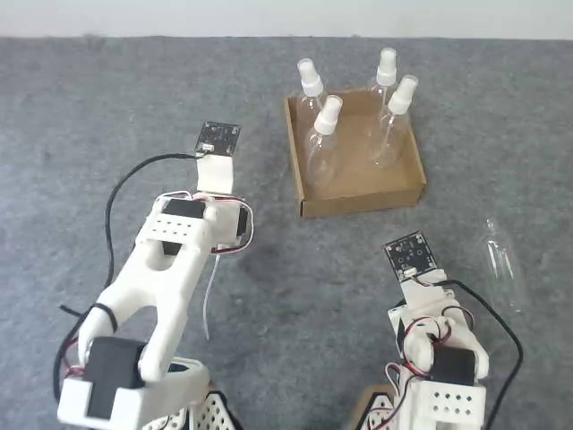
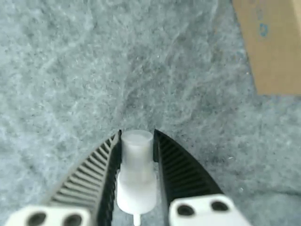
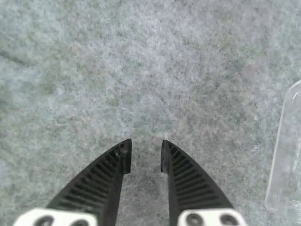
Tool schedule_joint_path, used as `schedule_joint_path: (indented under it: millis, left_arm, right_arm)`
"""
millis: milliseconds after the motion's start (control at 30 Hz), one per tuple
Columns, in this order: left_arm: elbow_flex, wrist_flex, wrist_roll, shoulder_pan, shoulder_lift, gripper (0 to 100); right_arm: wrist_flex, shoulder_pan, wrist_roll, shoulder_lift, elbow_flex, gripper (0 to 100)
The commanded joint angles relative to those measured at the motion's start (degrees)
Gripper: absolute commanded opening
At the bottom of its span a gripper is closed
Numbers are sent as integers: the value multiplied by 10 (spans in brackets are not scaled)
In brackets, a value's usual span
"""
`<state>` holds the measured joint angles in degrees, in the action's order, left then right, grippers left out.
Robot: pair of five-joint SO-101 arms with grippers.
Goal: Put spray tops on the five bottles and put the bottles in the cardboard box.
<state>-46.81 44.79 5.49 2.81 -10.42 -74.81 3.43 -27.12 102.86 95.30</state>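
Item 1, cardboard box (image 1: 358,199): open-topped, on grey felt (image 1: 89,107), centre-rear of the table in your high view. Contents 4 pcs, all standing, each w/ a white spray top fitted: back-left bottle (image 1: 312,97), back-right bottle (image 1: 384,79), front-left bottle (image 1: 323,143), front-right bottle (image 1: 390,133). Item 2, fifth bottle (image 1: 501,260): clear, no top, lying on its side on the felt outside the box, out past the box's front-right corner and beside your right arm (image 1: 440,358). The right wrist cam has the fifth bottle (image 3: 286,160) at its frame edge, apart from the jaws. Item 3, loose spray top (image 2: 136,174): white, clamped betw. the jaws of your left gripper (image 2: 137,137), narrower end up at the fingertips, held over bare felt. A corner of the cardboard box (image 2: 273,47) shows nearby in the left wrist cam. Item 4, left arm (image 1: 170,278): runs up the left side of the high view, wrist near the box's left wall, not touching it. Item 5, right gripper (image 3: 146,145): jaws parted a little, narrow gap at the tips, nothing betw. them, pointing down at the felt at the front of the table.
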Motion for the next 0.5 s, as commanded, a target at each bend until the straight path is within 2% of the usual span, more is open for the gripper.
schedule_joint_path:
  millis: [0,100,233,467]
  left_arm:
    - [1,-12,6,2,-33,12]
    - [1,-12,7,2,-33,12]
    - [1,-11,7,2,-33,12]
    - [0,-10,6,2,-33,12]
  right_arm:
    - [20,4,2,12,-21,69]
    - [21,20,-23,12,-68,69]
    - [43,66,-140,12,-139,70]
    - [84,121,-117,7,-267,70]
